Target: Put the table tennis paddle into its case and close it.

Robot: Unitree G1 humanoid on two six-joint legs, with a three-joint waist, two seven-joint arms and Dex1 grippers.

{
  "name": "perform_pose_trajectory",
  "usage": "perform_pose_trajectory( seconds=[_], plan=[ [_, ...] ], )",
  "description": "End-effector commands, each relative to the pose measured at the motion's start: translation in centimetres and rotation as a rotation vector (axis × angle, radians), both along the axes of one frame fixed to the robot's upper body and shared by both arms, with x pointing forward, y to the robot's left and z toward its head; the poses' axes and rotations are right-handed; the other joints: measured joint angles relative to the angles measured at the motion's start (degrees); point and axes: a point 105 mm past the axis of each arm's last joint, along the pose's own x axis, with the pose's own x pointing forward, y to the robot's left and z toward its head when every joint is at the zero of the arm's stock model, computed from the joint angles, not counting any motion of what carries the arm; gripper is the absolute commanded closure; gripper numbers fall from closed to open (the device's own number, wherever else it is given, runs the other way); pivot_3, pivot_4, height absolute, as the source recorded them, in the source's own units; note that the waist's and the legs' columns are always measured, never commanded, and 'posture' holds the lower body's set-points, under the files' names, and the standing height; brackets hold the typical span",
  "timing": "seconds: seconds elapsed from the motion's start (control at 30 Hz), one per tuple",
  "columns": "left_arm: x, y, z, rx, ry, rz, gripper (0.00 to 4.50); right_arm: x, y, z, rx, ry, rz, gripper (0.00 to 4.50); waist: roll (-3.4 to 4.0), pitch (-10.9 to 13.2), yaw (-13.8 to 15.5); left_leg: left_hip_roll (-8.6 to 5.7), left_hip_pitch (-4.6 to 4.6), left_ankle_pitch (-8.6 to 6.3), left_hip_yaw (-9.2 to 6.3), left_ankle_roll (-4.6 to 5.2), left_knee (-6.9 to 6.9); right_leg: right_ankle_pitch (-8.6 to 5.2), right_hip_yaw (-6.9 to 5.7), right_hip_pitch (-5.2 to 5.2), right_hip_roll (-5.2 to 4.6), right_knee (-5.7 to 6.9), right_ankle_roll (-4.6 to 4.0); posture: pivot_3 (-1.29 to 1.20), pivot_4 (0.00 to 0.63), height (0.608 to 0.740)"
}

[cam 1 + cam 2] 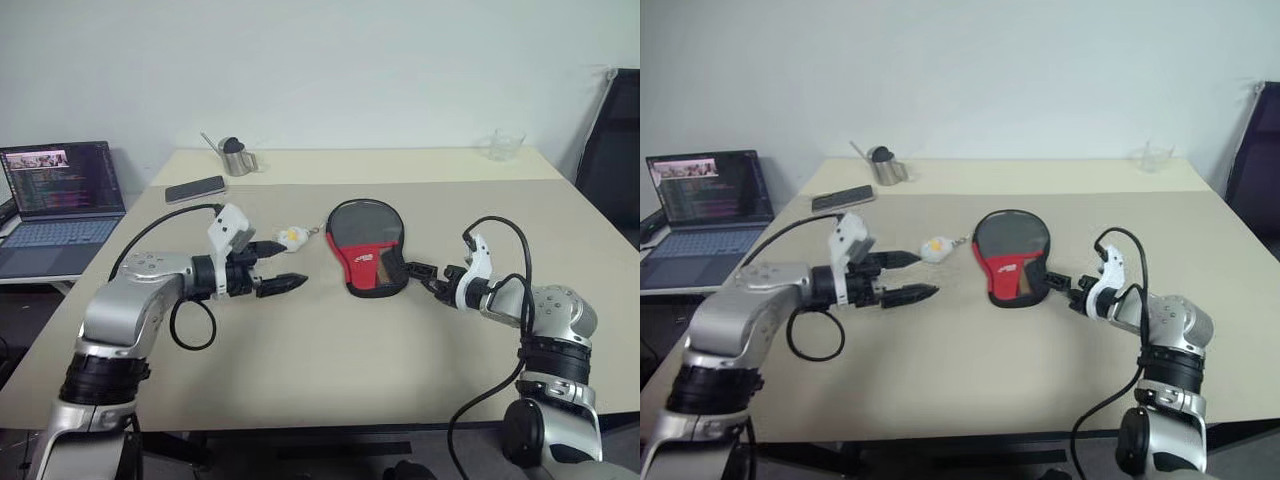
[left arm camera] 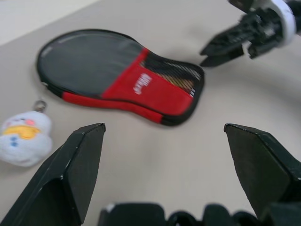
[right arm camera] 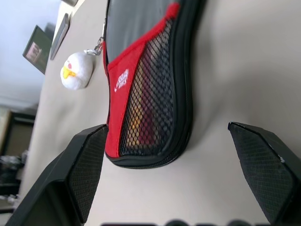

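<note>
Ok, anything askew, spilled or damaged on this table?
Nothing stands out. The case lies flat on the table, its charm beside it; both grippers, left and right, are open and apart from it.

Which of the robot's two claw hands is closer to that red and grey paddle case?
The right end effector: its open fingers sit just beside the case's narrow red handle end. The left end effector hangs farther off, near the small white charm.

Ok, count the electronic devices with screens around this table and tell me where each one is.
2. A laptop stands open on a lower surface past the table's left edge. A smartphone lies flat near the table's far left corner. Others could be outside the view.
</note>
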Motion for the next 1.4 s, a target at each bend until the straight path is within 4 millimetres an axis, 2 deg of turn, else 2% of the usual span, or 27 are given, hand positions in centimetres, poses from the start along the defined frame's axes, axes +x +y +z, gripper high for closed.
perform_pose_trajectory(
  seconds=[0.03, 0.33, 0.47, 0.8, 1.07, 1.37, 1.4],
  plan=[
    [-0.7, 0.1, 1.3, 0.002, -0.050, 0.008, 0.01, 0.1, 0.4, -0.1, 0.042, 0.009, -0.011, 0.00, 0.00, 0.0, 0.0, 0.00, 0.00, 0.00, 0.00, 0.00, 0.00, 0.00, -0.01, 0.00, 0.00, 0.00, 0.00, 0.00, 0.150, 0.740],
    [-2.2, 0.5, 2.0, -0.007, -0.040, -0.007, 0.01, 0.3, 2.8, -3.0, 0.074, 0.095, 0.011, 0.00, -0.16, -0.2, -0.6, 0.13, 0.35, -0.02, 0.12, 0.03, -0.01, 0.05, 0.08, 0.24, 0.16, 0.04, -0.08, 0.00, 0.150, 0.740],
    [-2.7, 0.6, 1.9, -0.004, -0.037, 0.001, 0.01, 0.7, 4.8, -2.8, 0.112, 0.087, 0.054, 0.00, -0.16, -0.2, -1.2, 0.33, 1.28, -0.19, 0.15, 0.31, -0.17, 0.05, 0.06, 1.20, 0.34, -0.14, -0.12, 0.00, 0.150, 0.740],
    [-3.1, 0.7, 1.9, -0.009, -0.042, 0.029, 0.01, 1.0, 9.0, -1.2, 0.162, 0.054, 0.148, 0.00, -0.16, -0.2, -1.8, 1.16, 1.40, -0.19, 0.27, 0.30, -0.17, 0.30, 0.13, 1.13, 1.17, -0.12, -0.66, 0.00, 0.150, 0.740],
    [-3.1, 0.6, 1.8, -0.013, -0.041, 0.041, 0.01, 1.2, 10.3, -1.0, 0.160, 0.048, 0.168, 0.00, -0.15, -0.2, -1.8, 1.17, 1.37, -0.20, 0.27, 0.27, -0.19, 0.29, 0.12, 1.12, 1.18, -0.18, -0.70, 0.00, 0.150, 0.740],
    [-3.3, 0.6, 1.4, -0.005, -0.037, 0.043, 0.01, 1.7, 9.7, -2.3, 0.101, 0.063, 0.114, 0.00, -0.15, -0.2, -1.8, 1.17, 1.38, -0.20, 0.27, 0.27, -0.20, 0.28, 0.12, 1.12, 1.18, -0.19, -0.70, 0.00, 0.150, 0.740],
    [-3.3, 0.6, 1.4, -0.004, -0.036, 0.043, 0.00, 1.7, 9.7, -2.4, 0.102, 0.066, 0.111, 0.18, -0.15, -0.2, -1.8, 1.17, 1.39, -0.20, 0.27, 0.27, -0.20, 0.29, 0.12, 1.12, 1.18, -0.19, -0.70, 0.00, 0.150, 0.740]
  ],
)
